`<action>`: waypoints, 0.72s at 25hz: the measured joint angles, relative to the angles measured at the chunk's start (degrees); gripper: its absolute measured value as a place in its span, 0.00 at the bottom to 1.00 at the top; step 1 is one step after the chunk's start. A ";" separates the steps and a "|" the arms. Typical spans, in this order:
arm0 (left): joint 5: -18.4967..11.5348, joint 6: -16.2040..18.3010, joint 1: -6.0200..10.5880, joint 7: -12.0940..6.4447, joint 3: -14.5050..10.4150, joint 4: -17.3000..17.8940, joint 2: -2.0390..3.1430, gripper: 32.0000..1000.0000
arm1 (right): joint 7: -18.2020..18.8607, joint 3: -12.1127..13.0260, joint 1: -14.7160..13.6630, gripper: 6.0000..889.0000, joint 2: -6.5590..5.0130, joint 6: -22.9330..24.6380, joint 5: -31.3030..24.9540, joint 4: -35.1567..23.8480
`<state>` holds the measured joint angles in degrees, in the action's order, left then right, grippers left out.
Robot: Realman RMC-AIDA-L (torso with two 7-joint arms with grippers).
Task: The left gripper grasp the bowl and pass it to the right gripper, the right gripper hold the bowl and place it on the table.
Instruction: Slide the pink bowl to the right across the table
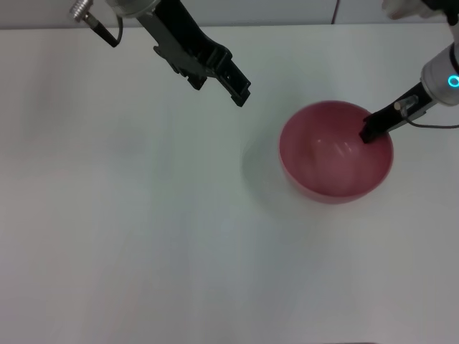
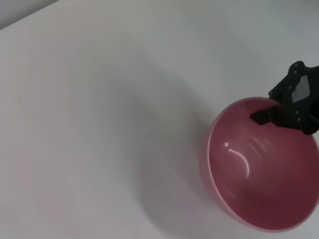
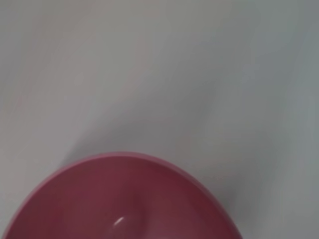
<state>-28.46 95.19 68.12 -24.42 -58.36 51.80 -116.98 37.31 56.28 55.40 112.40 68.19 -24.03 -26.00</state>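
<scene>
Plain white table (image 1: 143, 236) fills every view, nothing else on it that I can see; pink bowl (image 1: 336, 152) sits toward my right side, upright, and from the shadow under it I can't tell if it's fully seated or just above the surface; right gripper (image 1: 373, 130) comes in from the far right edge with its claw over the rim, tip inside the bowl, so I read it as pinching the bowl wall, one finger in and one out, though the outer finger is hidden; left wrist view shows the same claw (image 2: 291, 107) straddling the rim; left gripper (image 1: 233, 82) hangs well apart, up and left of the bowl, carrying nothing, jaws look parted; risks from here, my judgement: a thin rim pinch on a glossy deep bowl means it can pivot or slip if the grip loosens before the base is flat on the table; releasing with any tilt would let it rock or skid; pulling out without lifting clear could hook the rim and drag or tip the bowl.
</scene>
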 joint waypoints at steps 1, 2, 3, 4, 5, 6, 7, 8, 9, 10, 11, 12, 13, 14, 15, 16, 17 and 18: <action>-0.01 0.00 0.00 -0.02 0.00 0.00 0.00 0.86 | 0.03 0.00 -0.03 0.04 -0.01 -0.32 0.00 0.28; -0.01 0.00 0.01 -0.04 0.00 0.01 0.00 0.86 | 0.14 -0.01 -0.06 0.04 -0.02 -0.75 0.00 0.75; -0.02 0.00 0.01 -0.05 0.00 0.01 0.00 0.86 | 0.28 -0.03 -0.06 0.04 -0.05 -1.19 -0.04 1.23; -0.02 -0.01 0.01 -0.06 0.00 0.01 0.00 0.86 | 0.46 -0.05 -0.06 0.04 -0.07 -1.69 -0.08 1.73; -0.02 -0.04 0.02 -0.07 0.00 -0.01 0.00 0.86 | 0.59 -0.07 -0.06 0.04 -0.07 -2.12 -0.13 2.04; -0.02 -0.07 0.02 -0.08 0.00 -0.03 0.00 0.86 | 0.69 -0.08 -0.06 0.04 -0.07 -2.60 -0.17 2.38; -0.02 -0.12 0.03 -0.09 0.00 -0.08 0.00 0.86 | 0.76 -0.08 -0.11 0.04 -0.08 -3.09 -0.20 2.59; -0.02 -0.14 0.03 -0.11 0.00 -0.12 0.00 0.86 | 0.82 -0.08 -0.17 0.04 -0.08 -3.42 -0.21 2.61; -0.02 -0.16 0.04 -0.13 0.00 -0.14 0.00 0.86 | 0.90 -0.08 -0.24 0.04 -0.08 -3.74 -0.23 2.62; -0.02 -0.19 0.05 -0.16 0.00 -0.18 0.00 0.86 | 1.04 -0.09 -0.36 0.04 -0.05 -4.01 -0.26 2.64; -0.02 -0.21 0.05 -0.17 0.00 -0.23 -0.01 0.86 | 1.16 -0.11 -0.48 0.04 0.01 -4.26 -0.31 2.64; -0.02 -0.25 0.05 -0.17 0.00 -0.28 -0.02 0.86 | 1.27 -0.13 -0.59 0.04 0.08 -4.50 -0.35 2.66; -0.02 -0.32 0.06 -0.18 0.00 -0.32 -0.04 0.86 | 1.34 -0.15 -0.70 0.04 0.15 -4.73 -0.38 2.68; -0.02 -0.41 0.07 -0.18 0.00 -0.33 -0.05 0.86 | 1.37 -0.16 -0.79 0.04 0.21 -4.92 -0.39 2.72; -0.02 -0.50 0.07 -0.19 0.00 -0.35 -0.05 0.86 | 1.39 -0.15 -0.89 0.04 0.28 -5.15 -0.40 2.75; -0.02 -0.58 0.08 -0.21 0.00 -0.35 -0.06 0.86 | 1.39 -0.15 -1.02 0.04 0.31 -5.22 -0.42 2.76; -0.02 -0.62 0.08 -0.24 0.00 -0.37 -0.06 0.86 | 1.39 -0.15 -1.13 0.04 0.33 -5.31 -0.45 2.77; -0.02 -0.67 0.08 -0.28 0.00 -0.40 -0.07 0.86 | 1.39 -0.15 -1.21 0.05 0.35 -5.40 -0.50 2.77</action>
<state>-28.48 94.52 68.21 -24.70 -58.35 51.41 -117.06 38.70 56.13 54.19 112.75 62.79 -24.53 -23.23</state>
